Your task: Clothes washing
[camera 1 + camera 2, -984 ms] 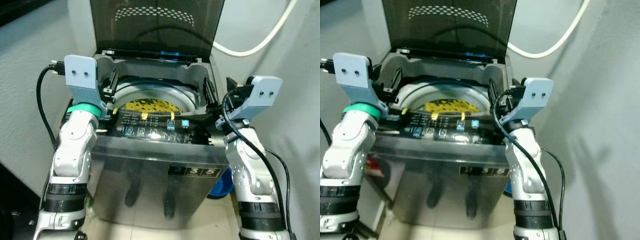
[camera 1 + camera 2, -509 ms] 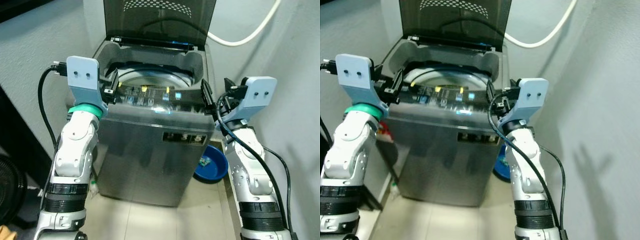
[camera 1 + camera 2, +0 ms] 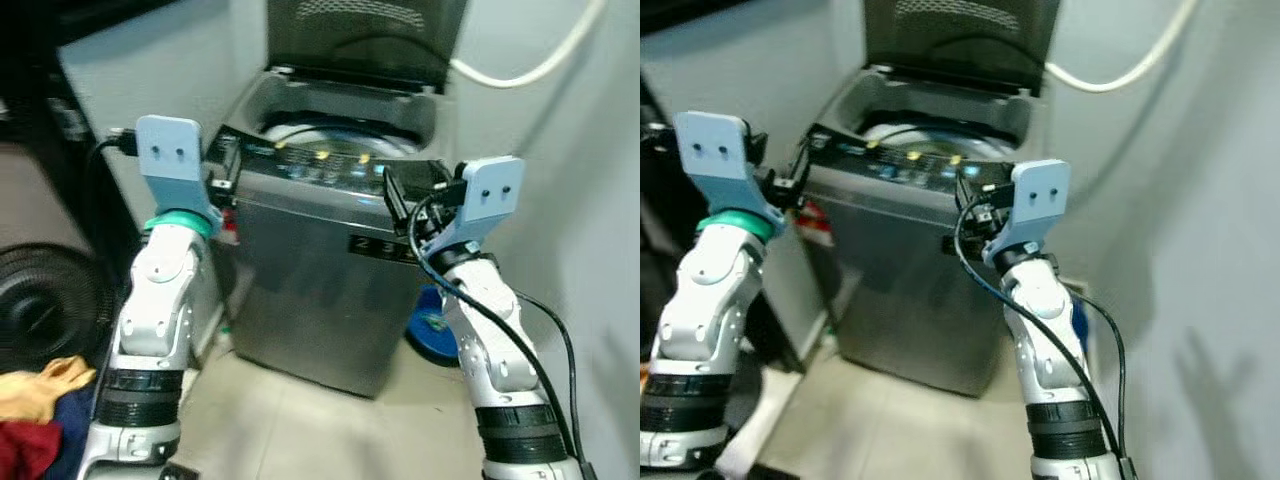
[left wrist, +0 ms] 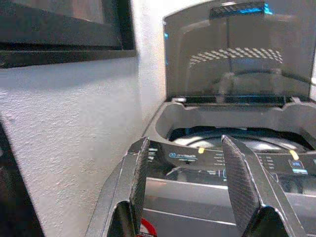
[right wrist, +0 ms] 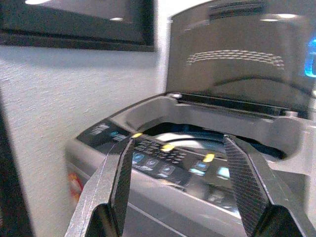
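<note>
A grey top-loading washing machine (image 3: 320, 290) stands ahead with its dark lid (image 3: 365, 35) raised. Its control panel (image 3: 320, 165) shows small yellow stickers and blue lights. Only the drum's pale rim (image 4: 207, 140) can be seen; its contents are hidden. My left gripper (image 3: 224, 172) is held up at the machine's front left corner, open and holding nothing (image 4: 185, 140). My right gripper (image 3: 396, 196) is up at the front right corner, also open and holding nothing (image 5: 178, 139). A pile of yellow, red and blue clothes (image 3: 35, 410) lies on the floor at the lower left.
A black floor fan (image 3: 45, 315) stands to the left of the machine. A blue basin (image 3: 435, 325) sits on the floor at the machine's right side. A white hose (image 3: 530, 70) runs along the right wall. Tiled floor (image 3: 300, 420) lies in front.
The camera has drawn back and turned left, so the machine looks farther away. The drum's yellow contents have dropped from sight; the fan and clothes pile have come into view. Both grippers stay raised and open.
</note>
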Controlling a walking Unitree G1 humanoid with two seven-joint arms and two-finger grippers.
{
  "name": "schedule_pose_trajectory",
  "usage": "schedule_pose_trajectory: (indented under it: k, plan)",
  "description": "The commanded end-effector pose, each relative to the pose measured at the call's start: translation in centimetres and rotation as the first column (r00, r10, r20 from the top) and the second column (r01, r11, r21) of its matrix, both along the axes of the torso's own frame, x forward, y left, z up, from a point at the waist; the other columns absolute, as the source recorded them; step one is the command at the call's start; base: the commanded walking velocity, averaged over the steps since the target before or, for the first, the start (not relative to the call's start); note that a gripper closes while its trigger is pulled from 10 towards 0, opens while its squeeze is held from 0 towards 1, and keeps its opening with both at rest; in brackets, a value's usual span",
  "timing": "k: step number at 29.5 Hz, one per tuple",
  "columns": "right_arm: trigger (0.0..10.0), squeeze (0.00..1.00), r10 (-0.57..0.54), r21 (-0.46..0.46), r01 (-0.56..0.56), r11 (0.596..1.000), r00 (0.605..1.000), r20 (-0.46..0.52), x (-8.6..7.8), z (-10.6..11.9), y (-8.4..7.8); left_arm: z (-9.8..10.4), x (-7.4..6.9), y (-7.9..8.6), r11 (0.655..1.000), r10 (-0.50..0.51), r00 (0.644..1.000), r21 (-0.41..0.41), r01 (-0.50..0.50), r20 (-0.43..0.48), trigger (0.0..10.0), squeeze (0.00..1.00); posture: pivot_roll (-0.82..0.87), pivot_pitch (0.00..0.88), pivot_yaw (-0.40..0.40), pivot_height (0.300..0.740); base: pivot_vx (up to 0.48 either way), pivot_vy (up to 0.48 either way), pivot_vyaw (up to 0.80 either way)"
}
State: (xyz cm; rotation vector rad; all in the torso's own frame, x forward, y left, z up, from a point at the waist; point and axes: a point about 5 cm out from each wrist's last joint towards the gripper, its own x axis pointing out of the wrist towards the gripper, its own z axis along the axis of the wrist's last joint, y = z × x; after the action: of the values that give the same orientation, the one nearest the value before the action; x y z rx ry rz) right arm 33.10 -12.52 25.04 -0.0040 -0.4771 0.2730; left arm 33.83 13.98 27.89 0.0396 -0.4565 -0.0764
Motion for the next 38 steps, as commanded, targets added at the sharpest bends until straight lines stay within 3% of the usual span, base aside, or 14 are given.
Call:
schedule_pose_trajectory:
  k: [1, 4, 6, 9, 14, 29, 38]
  plan:
    - [10.0, 0.0, 0.019, -0.013, -0.019, 1.0, 1.0, -0.016, 0.0, -0.6, 0.4, -1.0, 0.0, -0.3, 1.0, -0.016, 0.999, 0.012, 0.016, -0.038, 10.0, 0.0, 0.02, 0.05, 0.013, 0.74, 0.0, 0.0, 0.8]
    - [10.0, 0.0, 0.01, -0.02, -0.012, 1.0, 0.998, -0.064, 0.1, -2.3, 0.1, -3.4, -0.5, -1.7, 0.997, -0.056, 0.993, 0.053, 0.062, -0.106, 10.0, 0.0, 0.02, 0.051, 0.015, 0.74, 0.0, 0.0, 0.79]
    - [10.0, 0.0, 0.01, -0.02, -0.012, 1.0, 0.998, -0.064, 0.1, -2.3, 0.1, -3.4, -0.5, -1.7, 0.997, -0.056, 0.993, 0.053, 0.062, -0.106, 10.0, 0.0, 0.02, 0.051, 0.015, 0.74, 0.0, 0.0, 0.79]
    - [10.0, 0.0, -0.024, 0.008, 0.025, 1.0, 0.993, -0.111, 0.2, -3.6, -0.9, -6.3, -1.1, -2.3, 0.992, -0.078, 0.977, 0.084, 0.096, -0.196, 10.0, 0.0, 0.01, 0.052, 0.018, 0.74, 0.0, 0.0, 0.79]
    - [10.0, 0.0, -0.038, 0.008, 0.04, 0.999, 0.99, -0.138, 0.1, -4.5, -1.2, -8.2, -1.6, -2.8, 0.987, -0.099, 0.96, 0.097, 0.128, -0.261, 10.0, 0.0, 0.01, 0.056, 0.024, 0.74, 0.0, 0.0, 0.79]
    - [10.0, 0.0, -0.031, 0.01, 0.033, 0.999, 0.99, -0.134, 0.2, -4.7, -1.2, -8.5, -1.9, -3.1, 0.985, -0.1, 0.96, 0.109, 0.132, -0.261, 10.0, 0.0, 0.01, 0.057, 0.026, 0.74, 0.0, 0.0, 0.79]
    - [10.0, 0.0, -0.027, 0.01, 0.029, 1.0, 0.991, -0.133, 0.2, -4.7, -1.1, -8.8, -1.9, -2.5, 0.988, -0.081, 0.958, 0.106, 0.114, -0.274, 10.0, 0.0, 0.01, 0.057, 0.027, 0.74, 0.0, 0.0, 0.79]
